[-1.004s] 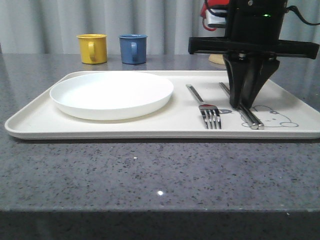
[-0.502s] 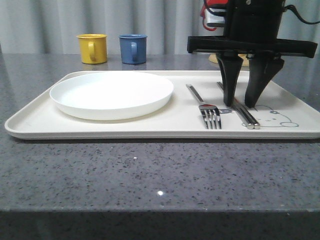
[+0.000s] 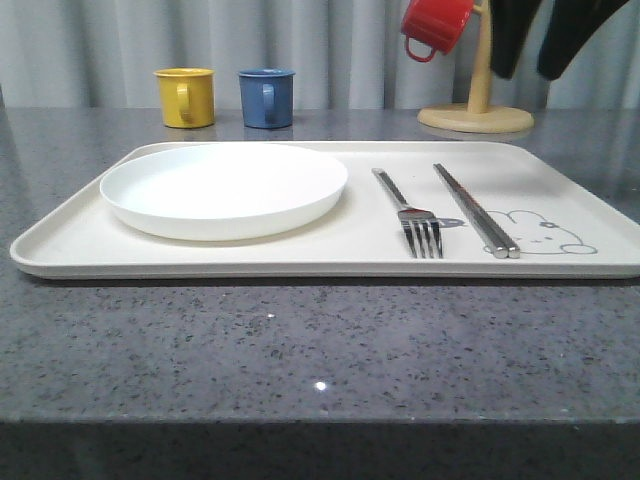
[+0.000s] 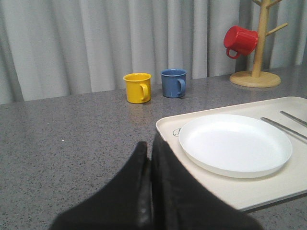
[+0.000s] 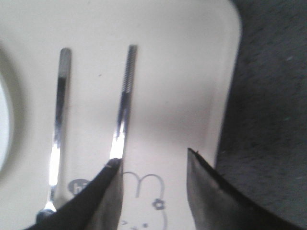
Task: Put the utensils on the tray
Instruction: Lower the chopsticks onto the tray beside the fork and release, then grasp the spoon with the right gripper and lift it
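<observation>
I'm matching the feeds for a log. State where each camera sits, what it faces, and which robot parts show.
Front view: low before the table, facing forward over the tray; the raised right hand shows at the upper edge.
Left wrist view: on the left arm, looking across the table to the mugs; the left hand, shut.
Right wrist view: on the right arm, looking down on the tray corner; the right hand's open fingers.
All three share the fork and chopsticks.

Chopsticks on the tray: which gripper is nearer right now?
Right. The right gripper hangs open above the chopsticks; the left gripper sits shut beyond the tray's far-left edge.
</observation>
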### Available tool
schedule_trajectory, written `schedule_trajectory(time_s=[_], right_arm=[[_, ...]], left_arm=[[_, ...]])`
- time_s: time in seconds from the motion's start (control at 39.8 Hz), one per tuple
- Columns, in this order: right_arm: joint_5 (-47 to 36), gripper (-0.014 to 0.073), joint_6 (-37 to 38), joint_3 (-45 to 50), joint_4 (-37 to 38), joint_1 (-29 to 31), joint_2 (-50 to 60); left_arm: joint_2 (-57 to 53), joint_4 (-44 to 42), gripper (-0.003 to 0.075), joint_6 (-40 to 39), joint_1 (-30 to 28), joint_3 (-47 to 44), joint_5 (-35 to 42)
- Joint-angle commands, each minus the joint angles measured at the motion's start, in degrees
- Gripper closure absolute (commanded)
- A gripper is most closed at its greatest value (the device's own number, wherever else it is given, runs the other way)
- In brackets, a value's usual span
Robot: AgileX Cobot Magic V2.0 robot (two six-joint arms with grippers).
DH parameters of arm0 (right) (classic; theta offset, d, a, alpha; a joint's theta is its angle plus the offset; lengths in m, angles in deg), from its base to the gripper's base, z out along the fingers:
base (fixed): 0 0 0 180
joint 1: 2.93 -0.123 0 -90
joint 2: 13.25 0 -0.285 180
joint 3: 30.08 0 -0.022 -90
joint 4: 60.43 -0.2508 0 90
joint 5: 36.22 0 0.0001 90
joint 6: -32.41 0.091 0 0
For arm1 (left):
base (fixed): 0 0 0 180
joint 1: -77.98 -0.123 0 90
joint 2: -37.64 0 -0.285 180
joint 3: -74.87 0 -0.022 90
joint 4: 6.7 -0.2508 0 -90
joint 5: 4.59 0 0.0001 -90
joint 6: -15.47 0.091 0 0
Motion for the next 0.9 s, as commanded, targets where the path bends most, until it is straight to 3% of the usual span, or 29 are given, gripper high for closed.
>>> schedule_trajectory(time_s=[0.0,0.45,0.68,0.88], right_arm=[[6.24,0.0249,-6.3,-1.87,2.5,4.62,4.2],[6.19,0.0249,-19.5,-1.66,3.05,23.61,2.99],[6.19,0.0249,-22.93,-1.66,2.97,28.28,-0.75],[6.19,0.0249,-25.39,-1.66,2.06,28.88,-3.96]], left_arm=[[-0.07,0.57,0.0738,-0.67,-0.1,1.35,4.83],[-0.07,0.57,0.0738,-0.67,-0.1,1.35,4.83],[-0.07,0.57,0.0738,-0.67,-0.1,1.35,4.83],[-0.07,0.57,0.0738,-0.67,-0.1,1.35,4.83]])
